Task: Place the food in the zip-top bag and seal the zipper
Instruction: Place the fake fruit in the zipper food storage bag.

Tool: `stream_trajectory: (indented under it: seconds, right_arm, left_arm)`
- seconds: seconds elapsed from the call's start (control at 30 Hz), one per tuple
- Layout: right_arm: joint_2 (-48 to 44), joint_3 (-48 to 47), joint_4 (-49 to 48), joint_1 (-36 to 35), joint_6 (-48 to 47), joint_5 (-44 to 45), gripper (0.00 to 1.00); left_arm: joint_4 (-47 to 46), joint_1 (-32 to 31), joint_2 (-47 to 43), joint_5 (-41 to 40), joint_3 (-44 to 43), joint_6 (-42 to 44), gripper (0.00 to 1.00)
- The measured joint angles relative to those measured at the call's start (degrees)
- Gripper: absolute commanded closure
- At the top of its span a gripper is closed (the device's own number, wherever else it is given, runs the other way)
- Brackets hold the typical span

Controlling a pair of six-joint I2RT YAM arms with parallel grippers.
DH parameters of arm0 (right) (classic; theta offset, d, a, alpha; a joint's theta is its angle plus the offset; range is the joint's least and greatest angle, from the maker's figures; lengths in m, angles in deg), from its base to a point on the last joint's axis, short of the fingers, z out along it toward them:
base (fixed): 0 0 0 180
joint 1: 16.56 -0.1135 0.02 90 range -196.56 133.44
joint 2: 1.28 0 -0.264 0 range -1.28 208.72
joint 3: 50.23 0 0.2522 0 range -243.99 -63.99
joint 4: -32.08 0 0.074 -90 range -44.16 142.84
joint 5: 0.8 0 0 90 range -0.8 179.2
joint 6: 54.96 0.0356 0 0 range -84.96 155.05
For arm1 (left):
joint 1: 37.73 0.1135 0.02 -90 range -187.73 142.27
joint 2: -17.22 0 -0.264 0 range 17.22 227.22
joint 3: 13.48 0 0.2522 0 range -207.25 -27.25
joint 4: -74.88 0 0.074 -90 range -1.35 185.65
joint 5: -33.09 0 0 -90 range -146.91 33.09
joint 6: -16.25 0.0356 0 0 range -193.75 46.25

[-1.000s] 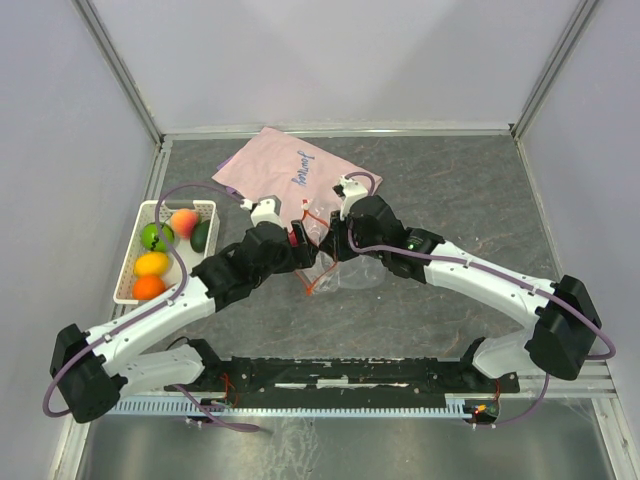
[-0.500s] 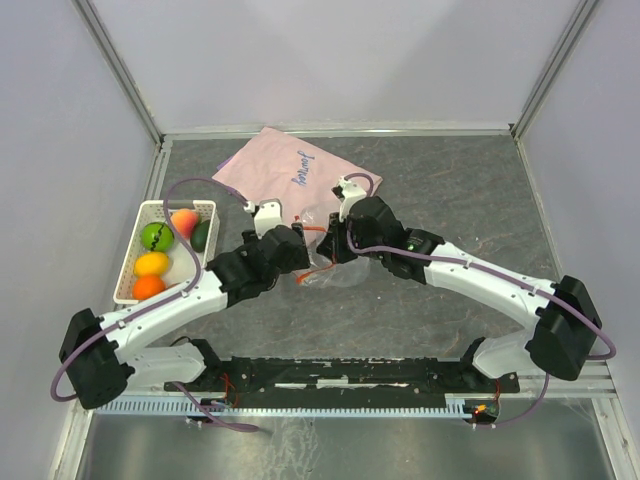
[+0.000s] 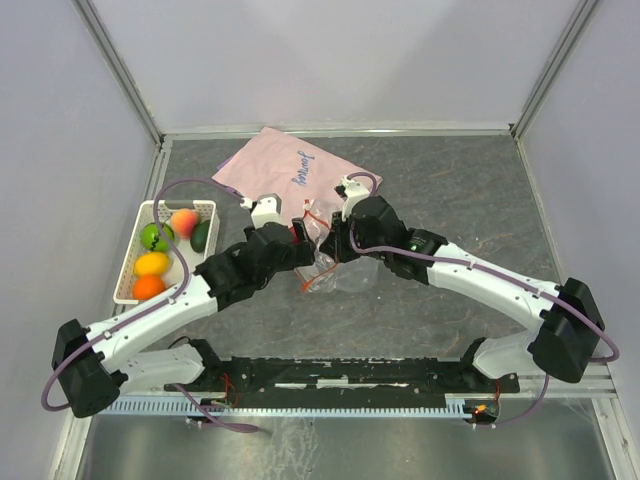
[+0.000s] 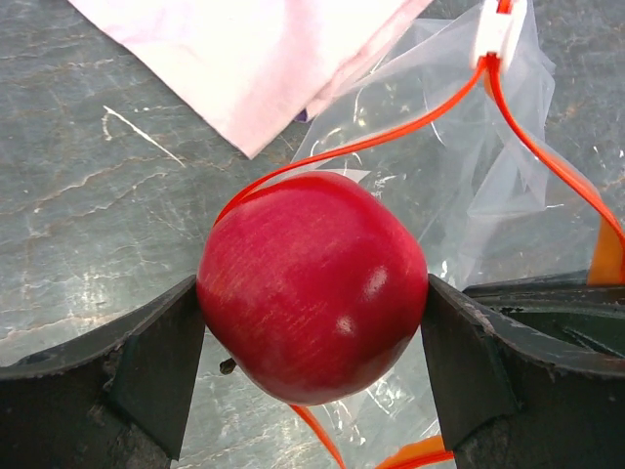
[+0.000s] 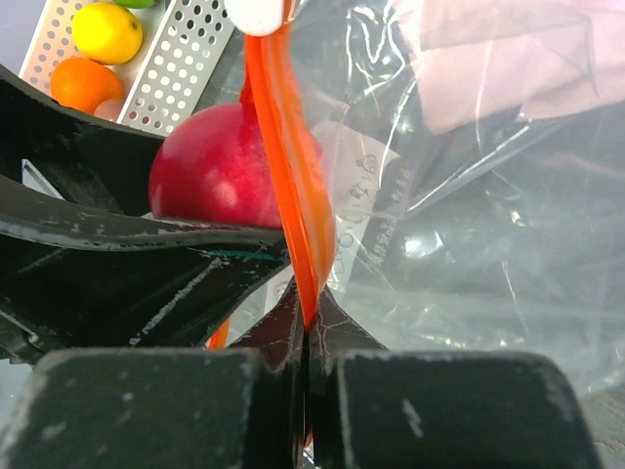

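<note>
1. Left of my left gripper [image 4: 312, 342], the white basket [image 3: 127, 283] holds six foods [image 3: 152, 264] not yet bagged: green, peach, dark, yellow, orange and brown.
2. The left gripper, spread wide, clamps the red fruit [image 4: 312, 283] between its fingers at the mouth of the zip-top bag [image 4: 459, 186]. I judge it not released.
3. The right gripper [image 5: 305, 337], pinched tight on the zipper [image 5: 293, 195], holds that mouth up.
4. I see no other fruit in the bag, and sealing remains.

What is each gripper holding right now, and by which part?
The left gripper holds the red fruit across its middle, a finger on each side. The right gripper pinches the zipper at the zip-top bag's rim.
</note>
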Motion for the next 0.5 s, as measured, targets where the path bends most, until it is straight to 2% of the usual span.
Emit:
stream_trajectory:
  seconds: [0.3,0.5]
  right_arm:
    - [0.00,0.00,-0.46,0.02,0.50,-0.70,0.98]
    - [0.00,0.00,-0.46,0.00,0.81,-0.70,0.98]
  left_arm:
    - [-2.01,-0.02,2.08,3.26,0.48,-0.04,0.06]
    - [-2.03,-0.02,2.08,3.45,0.83,-0.04,0.04]
